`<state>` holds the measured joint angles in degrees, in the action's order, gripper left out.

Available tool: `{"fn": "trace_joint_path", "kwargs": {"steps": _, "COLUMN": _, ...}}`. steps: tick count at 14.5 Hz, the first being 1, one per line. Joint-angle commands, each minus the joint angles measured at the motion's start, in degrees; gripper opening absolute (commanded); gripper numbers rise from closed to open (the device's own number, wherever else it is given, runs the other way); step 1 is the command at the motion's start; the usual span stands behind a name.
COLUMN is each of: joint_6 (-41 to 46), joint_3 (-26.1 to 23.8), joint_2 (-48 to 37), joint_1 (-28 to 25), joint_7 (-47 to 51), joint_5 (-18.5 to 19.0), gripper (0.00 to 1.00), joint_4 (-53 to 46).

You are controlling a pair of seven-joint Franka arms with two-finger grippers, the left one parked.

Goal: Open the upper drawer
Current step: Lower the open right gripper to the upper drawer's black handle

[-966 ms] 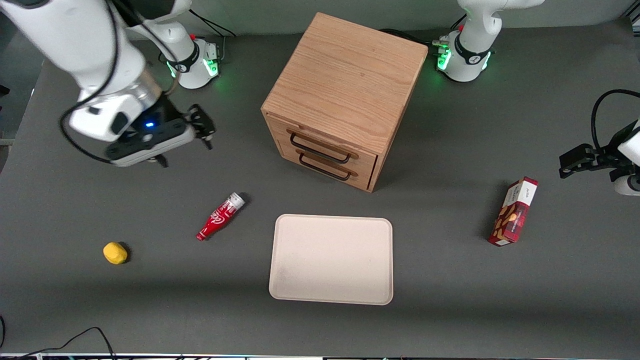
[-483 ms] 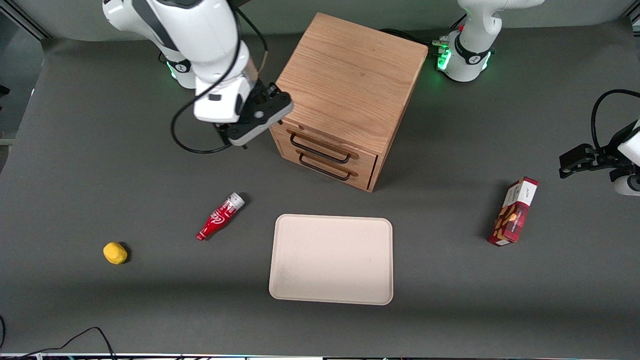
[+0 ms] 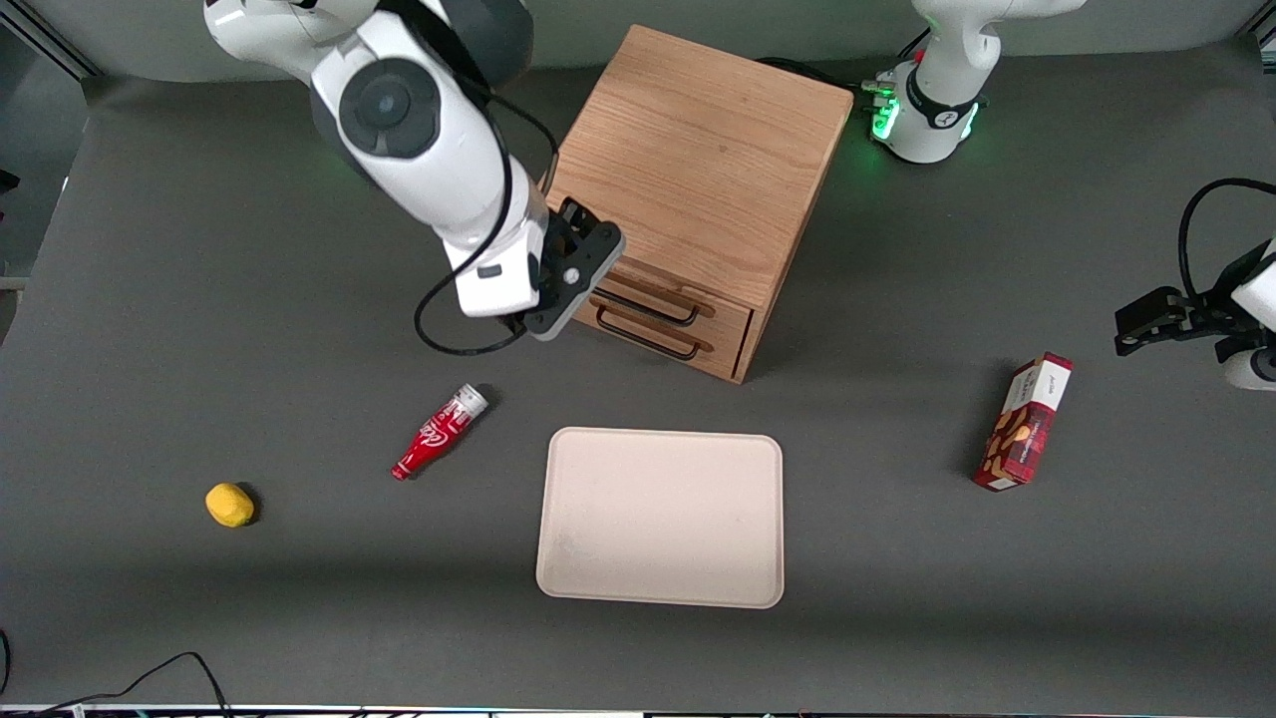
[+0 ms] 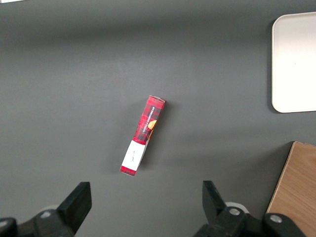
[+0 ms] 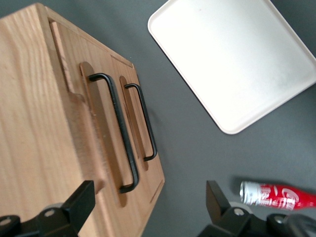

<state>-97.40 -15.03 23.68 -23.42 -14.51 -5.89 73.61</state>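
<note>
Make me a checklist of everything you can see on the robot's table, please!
Surface: dark grey table, flat.
Job's things: upper drawer of the oak cabinet is shut; its black wire handle is untouched. Lower drawer shut too.
Clutter: white tray nearer the front camera than the cabinet; red bottle lying on its side; yellow lump toward the working arm's end; red snack box toward the parked arm's end.
Grippers: gripper open, high above the cabinet's front edge, not yet down at the upper handle, holding nothing.
Cables: black cable looped off the wrist; another at the table edge.
Surroundings: wall behind the table, floor at the left.
</note>
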Motion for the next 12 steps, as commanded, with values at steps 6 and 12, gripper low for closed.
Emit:
{"fn": "trace_joint_path", "kwargs": {"steps": 6, "joint_6": -2.71, "joint_3": -0.97, "joint_2": 5.76, "joint_1": 0.92, "joint_7": -12.81, "joint_5": -5.87, "gripper": 1.0, "joint_4": -1.28}}
{"fn": "trace_joint_path", "kwargs": {"steps": 12, "joint_6": -8.94, "joint_3": -1.41, "joint_2": 6.46, "joint_1": 0.92, "joint_7": -16.42, "joint_5": -6.15, "gripper": 1.0, "joint_4": 2.93}}
